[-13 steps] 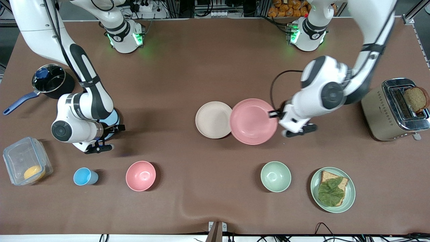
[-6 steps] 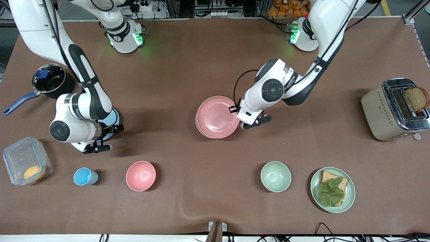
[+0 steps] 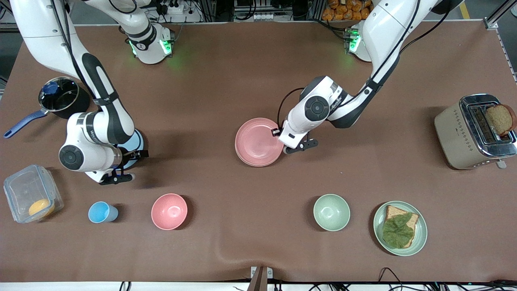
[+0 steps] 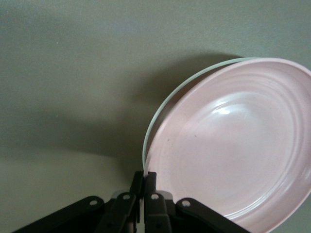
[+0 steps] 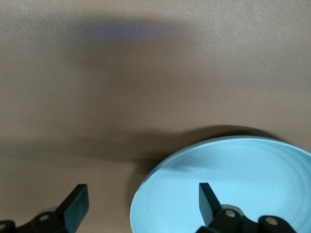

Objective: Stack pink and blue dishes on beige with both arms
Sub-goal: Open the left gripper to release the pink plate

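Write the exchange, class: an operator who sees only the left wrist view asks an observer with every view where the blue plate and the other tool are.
Operator: Where is the blue plate?
Observer: The blue plate lies on the table, partly under the right arm.
Operator: And the right tool?
Observer: The right tool is open, its jaws straddling that plate's rim.
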Robot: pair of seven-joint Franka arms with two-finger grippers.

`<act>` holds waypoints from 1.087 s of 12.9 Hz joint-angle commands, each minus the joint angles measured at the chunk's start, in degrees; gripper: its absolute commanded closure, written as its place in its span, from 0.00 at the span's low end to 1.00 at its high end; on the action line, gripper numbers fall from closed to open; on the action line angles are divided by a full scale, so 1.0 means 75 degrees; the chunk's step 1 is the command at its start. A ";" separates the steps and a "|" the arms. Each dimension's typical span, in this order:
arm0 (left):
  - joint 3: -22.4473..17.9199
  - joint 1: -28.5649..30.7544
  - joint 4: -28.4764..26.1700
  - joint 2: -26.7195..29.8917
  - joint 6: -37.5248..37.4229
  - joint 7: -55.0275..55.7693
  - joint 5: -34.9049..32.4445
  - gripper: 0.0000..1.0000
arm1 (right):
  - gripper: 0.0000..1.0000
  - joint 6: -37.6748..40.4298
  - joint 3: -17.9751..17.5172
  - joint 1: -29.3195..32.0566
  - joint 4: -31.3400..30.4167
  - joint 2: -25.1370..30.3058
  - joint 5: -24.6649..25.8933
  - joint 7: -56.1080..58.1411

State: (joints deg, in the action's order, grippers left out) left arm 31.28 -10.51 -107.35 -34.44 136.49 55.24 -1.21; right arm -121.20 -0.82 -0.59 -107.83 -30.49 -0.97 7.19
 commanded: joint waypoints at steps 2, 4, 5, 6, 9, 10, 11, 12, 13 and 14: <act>-0.0011 -0.0099 -0.0136 0.0011 0.0153 0.0158 -0.0201 1.00 | 0.00 -0.0118 -0.0078 0.0114 -0.0190 0.0116 0.0083 -0.0080; -0.0011 -0.0146 -0.0113 -0.0048 0.0234 0.0158 -0.0201 1.00 | 0.00 -0.0118 -0.0078 0.0149 -0.0178 0.0116 0.0083 -0.0079; -0.0011 -0.0146 -0.0113 -0.0083 0.0328 0.0158 -0.0271 1.00 | 0.00 -0.0118 -0.0078 0.0161 -0.0178 0.0116 0.0083 -0.0068; -0.0011 -0.0146 -0.0089 -0.0106 0.0352 0.0158 -0.0434 1.00 | 0.00 -0.0118 -0.0078 0.0161 -0.0178 0.0104 0.0083 -0.0068; -0.0011 -0.0088 0.0005 -0.0142 0.0340 0.0170 -0.0577 0.01 | 0.00 -0.0129 -0.0078 0.0161 -0.0190 0.0104 0.0083 -0.0068; -0.0011 0.0005 0.0005 -0.0026 0.0271 0.0182 -0.0577 0.00 | 0.00 -0.0199 -0.0067 0.0161 -0.0213 0.0104 0.0083 -0.0068; -0.0011 0.0111 -0.0007 0.0358 -0.0009 0.0170 -0.0577 0.00 | 0.00 -0.0292 -0.0066 0.0149 -0.0317 0.0115 0.0083 -0.0068; -0.0011 0.0344 0.0039 0.0803 -0.0765 0.0089 -0.0577 0.00 | 0.00 -0.0398 -0.0066 0.0149 -0.0446 0.0162 0.0106 -0.0045; 0.0001 0.0601 0.0249 0.1283 -0.1423 0.0100 -0.0635 0.00 | 0.00 -0.0422 -0.0066 0.0172 -0.0517 0.0220 0.0222 0.0025; -0.0011 0.0871 0.0518 0.1775 -0.2207 0.0088 -0.0647 0.00 | 0.00 -0.0387 -0.0055 0.0347 -0.0518 0.0267 0.0397 0.0130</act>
State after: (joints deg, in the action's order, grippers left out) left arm 31.10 -7.47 -104.65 -30.11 129.46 55.23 -4.48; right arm -123.37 -0.74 -0.12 -109.62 -30.50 -0.21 7.29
